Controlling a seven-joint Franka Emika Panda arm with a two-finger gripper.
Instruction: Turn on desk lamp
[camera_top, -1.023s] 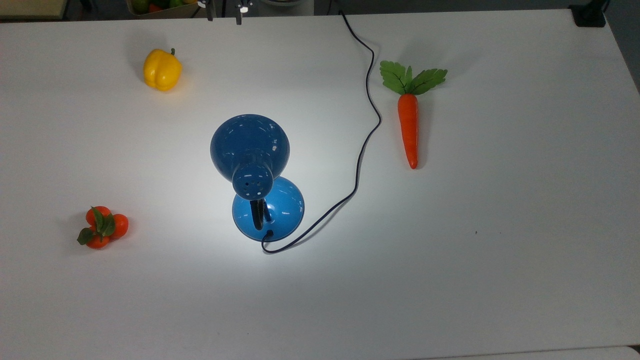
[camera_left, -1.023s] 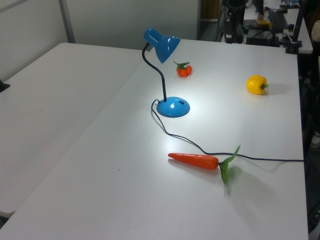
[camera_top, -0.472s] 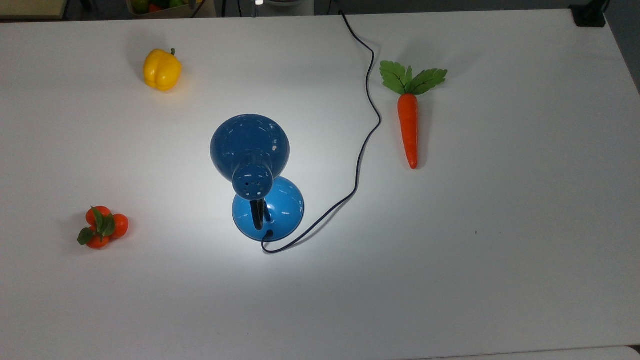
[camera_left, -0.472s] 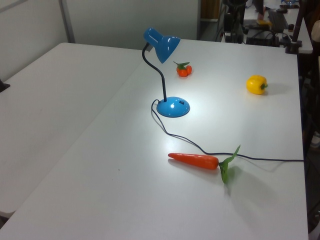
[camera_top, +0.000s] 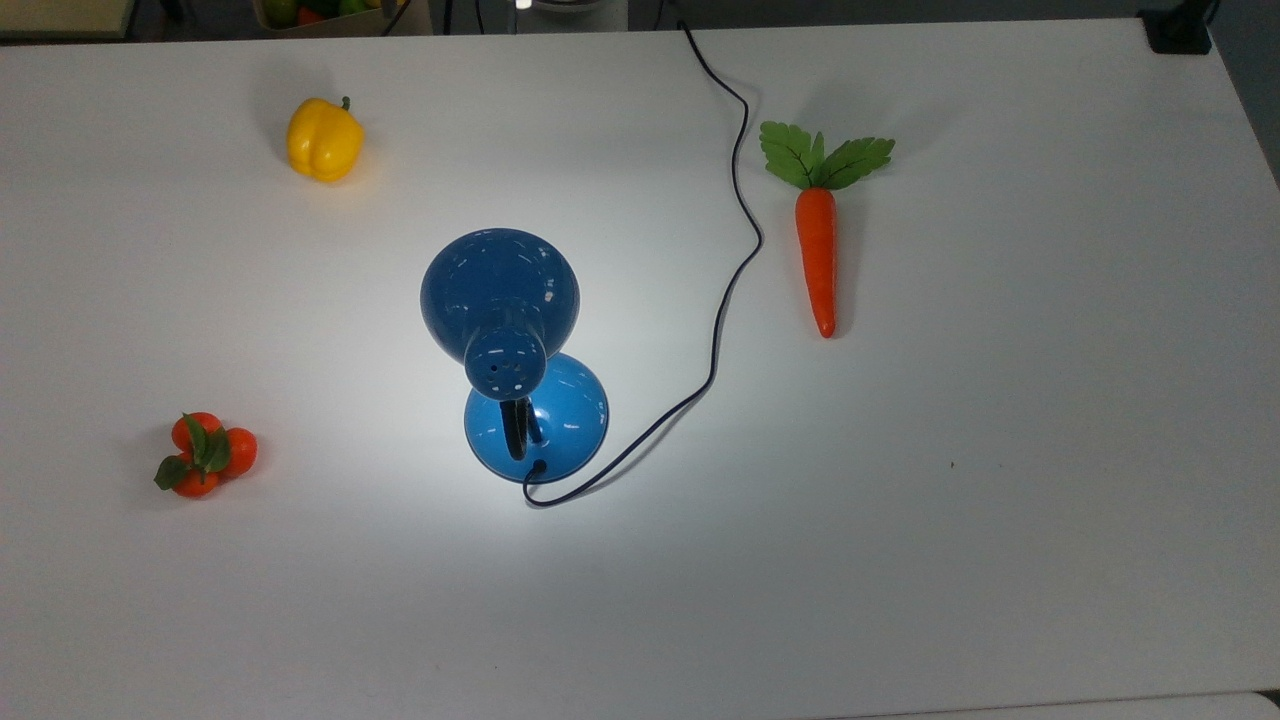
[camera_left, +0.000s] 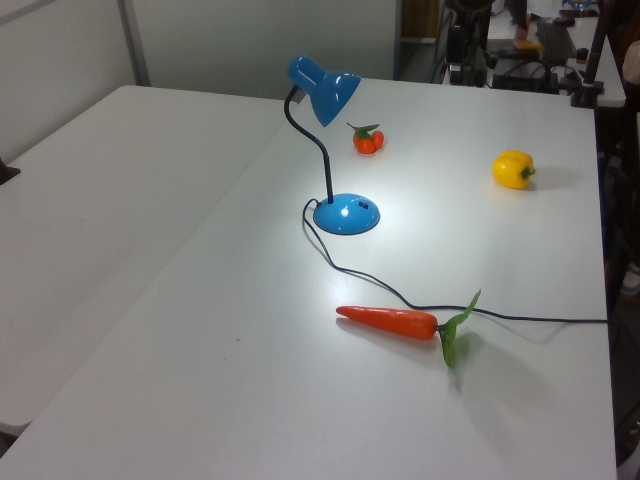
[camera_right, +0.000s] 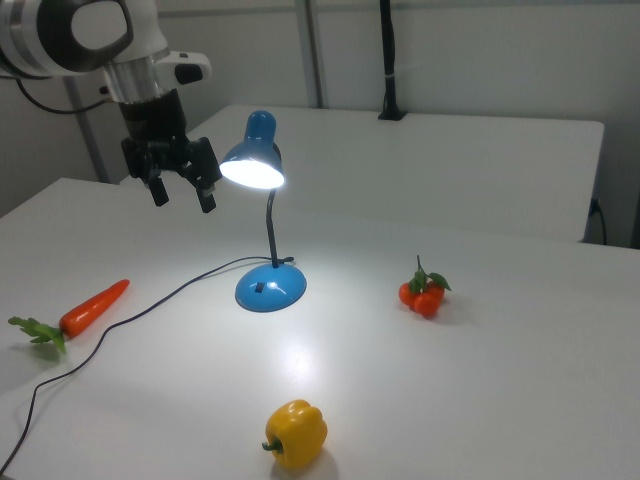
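Observation:
The desk lamp (camera_top: 498, 290) stands mid-table, glossy blue, its dome shade over the round base (camera_top: 555, 410). Its bulb glows in the right view, where the shade (camera_right: 250, 165) is bright white underneath, and a pool of light lies on the table around the base (camera_right: 270, 288). A thin black cord (camera_top: 735, 200) runs from the base to the top view's upper edge. My gripper (camera_right: 183, 199) hangs open in the air at the right view's left, level with the shade and a short way from it, holding nothing. In the left view the desk lamp (camera_left: 325, 88) leans over its base.
On the white table (camera_top: 1000, 500) lie a yellow pepper (camera_top: 325, 140) at the top view's upper left, a carrot (camera_top: 817, 255) to the right of the cord, and a cluster of small orange fruits (camera_top: 205, 455) at the lower left.
The gripper's fingers, seen at the top view's upper edge a second ago, have gone out past that edge. The lamp and the other objects have not moved.

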